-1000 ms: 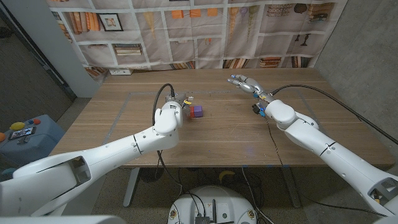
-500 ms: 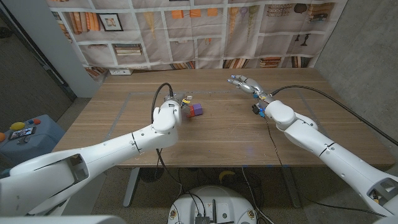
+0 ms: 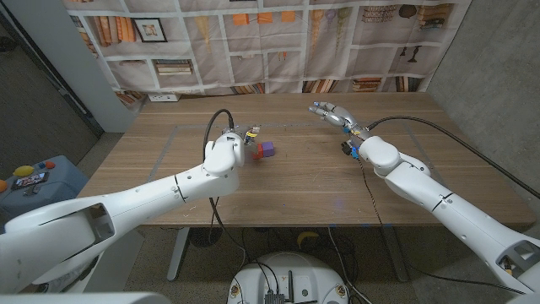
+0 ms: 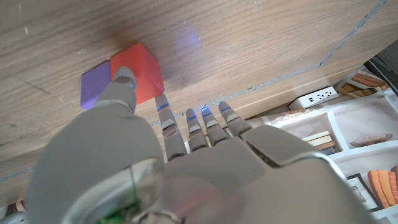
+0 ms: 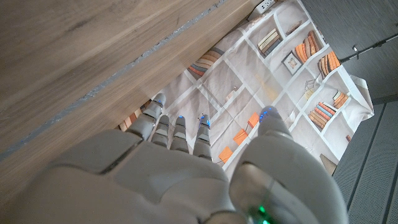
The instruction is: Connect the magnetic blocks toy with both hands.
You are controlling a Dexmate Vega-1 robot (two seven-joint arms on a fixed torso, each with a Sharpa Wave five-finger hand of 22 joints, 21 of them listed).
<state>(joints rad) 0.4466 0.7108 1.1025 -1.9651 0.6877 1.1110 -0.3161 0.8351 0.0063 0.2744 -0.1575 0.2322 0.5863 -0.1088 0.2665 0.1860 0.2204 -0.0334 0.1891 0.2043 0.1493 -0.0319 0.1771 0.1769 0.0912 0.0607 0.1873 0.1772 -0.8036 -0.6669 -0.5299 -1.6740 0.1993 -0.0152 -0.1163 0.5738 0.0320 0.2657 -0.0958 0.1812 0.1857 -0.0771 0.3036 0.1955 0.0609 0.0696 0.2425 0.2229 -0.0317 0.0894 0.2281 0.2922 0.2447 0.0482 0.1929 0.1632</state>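
A red block (image 3: 254,154) and a purple block (image 3: 267,149) sit joined side by side on the wooden table (image 3: 304,186), left of its middle. My left hand (image 3: 239,139) is right beside them on their left. In the left wrist view the thumb tip touches the red block (image 4: 142,70), the purple block (image 4: 93,88) lies just beyond it, and the other fingers (image 4: 205,124) reach out straight past the blocks without gripping. My right hand (image 3: 327,111) hovers over the back of the table, just right of its middle, fingers spread and holding nothing; its fingers (image 5: 180,134) point at the back wall.
A cloth printed with bookshelves (image 3: 278,42) hangs behind the table. A white power strip (image 3: 163,97) lies at the far left corner. A black cable (image 3: 422,122) runs along my right arm over the table's right side. A blue stand (image 3: 29,181) sits off to the left.
My left hand has risen slightly and opened a little wider beside the blocks. The joined blocks and my right hand have stayed put.
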